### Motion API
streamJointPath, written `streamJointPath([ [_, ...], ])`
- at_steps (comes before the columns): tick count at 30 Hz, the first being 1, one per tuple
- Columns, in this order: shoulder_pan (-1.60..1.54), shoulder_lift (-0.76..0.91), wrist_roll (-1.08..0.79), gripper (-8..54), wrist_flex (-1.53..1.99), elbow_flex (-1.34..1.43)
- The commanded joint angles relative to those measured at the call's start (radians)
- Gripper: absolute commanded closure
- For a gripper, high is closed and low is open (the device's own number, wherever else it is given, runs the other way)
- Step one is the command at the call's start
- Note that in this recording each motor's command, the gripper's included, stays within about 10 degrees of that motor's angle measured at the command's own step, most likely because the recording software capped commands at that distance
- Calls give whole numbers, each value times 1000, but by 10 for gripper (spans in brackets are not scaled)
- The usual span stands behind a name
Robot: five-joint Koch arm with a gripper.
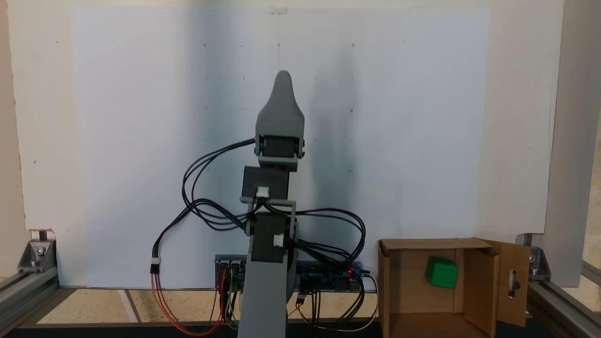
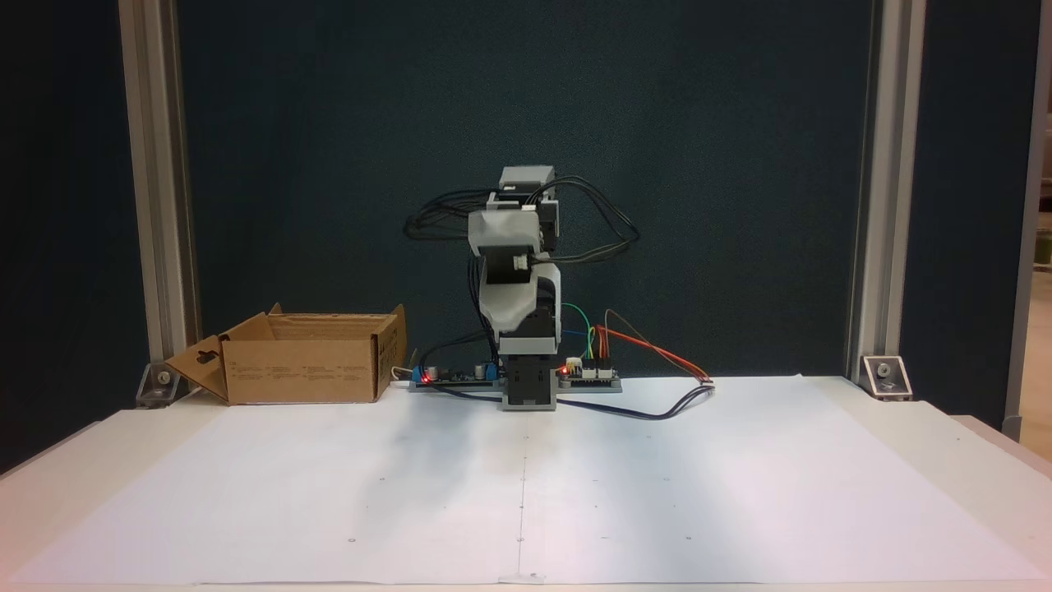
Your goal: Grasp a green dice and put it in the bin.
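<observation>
The green dice [image 1: 442, 272] lay inside the bin [image 1: 389, 281], against the box's inner floor and close to the inner flap on the right in the fixed view from above. The bin [image 2: 304, 380] — a brown cardboard box with its flaps open — stood at the rear of the bench [image 2: 970, 444], beside the arm's base; in the front-facing fixed view it sat to the left of the arm, its slotted flap [image 2: 200, 367] hanging outward and down on the far left. In the view from above, that same slotted flap [image 1: 514, 281] showed at the box's right edge. A large white paper sheet [image 2: 657, 493] covered most of the bench, bare of objects on its open part. The arm [image 1: 270, 244] was folded up over its base, well apart from the bin, with black cables [image 1: 206, 188] looping out from its joints and a circuit board [image 2: 588, 376] with a red light at its foot. The gripper [image 1: 283, 77] pointed away over the sheet, its jaws lying one behind the other — whether it was released or clenched could not be told. Aluminium frame posts [image 2: 156, 205] rose at both sides of the bench.
</observation>
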Motion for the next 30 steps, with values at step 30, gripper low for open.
streamJointPath([
  [30,-29,133,32,16,-1123,646],
])
